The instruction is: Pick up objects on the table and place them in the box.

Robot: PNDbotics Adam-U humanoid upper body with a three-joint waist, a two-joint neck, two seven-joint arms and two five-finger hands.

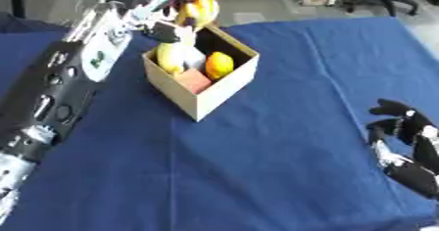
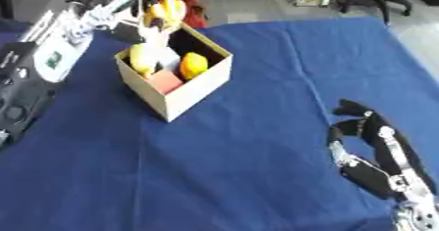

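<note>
We see a cardboard box (image 1: pixel 204 98) standing on the desk (image 1: pixel 283 151), which has a blue cloth over it. The box is open at the top. Inside it lie an orange fruit (image 1: pixel 219 65), a long yellow thing (image 1: pixel 169 57) and something pink-red (image 1: pixel 195 80) low down by the front corner.

Our left arm reaches in from the left side, up to the far edge of the box. The left robot hand (image 2: pixel 141 10) is right above that far edge, and its fingers are curled around a yellow bunch that looks like bananas (image 2: pixel 165 11). The bunch is up in the air, over the back of the box, not yet inside.

The right robot hand (image 2: pixel 370 149) is near the lower right corner, well apart from the box. Its fingers are loose and point left, and it has nothing in it.
</note>
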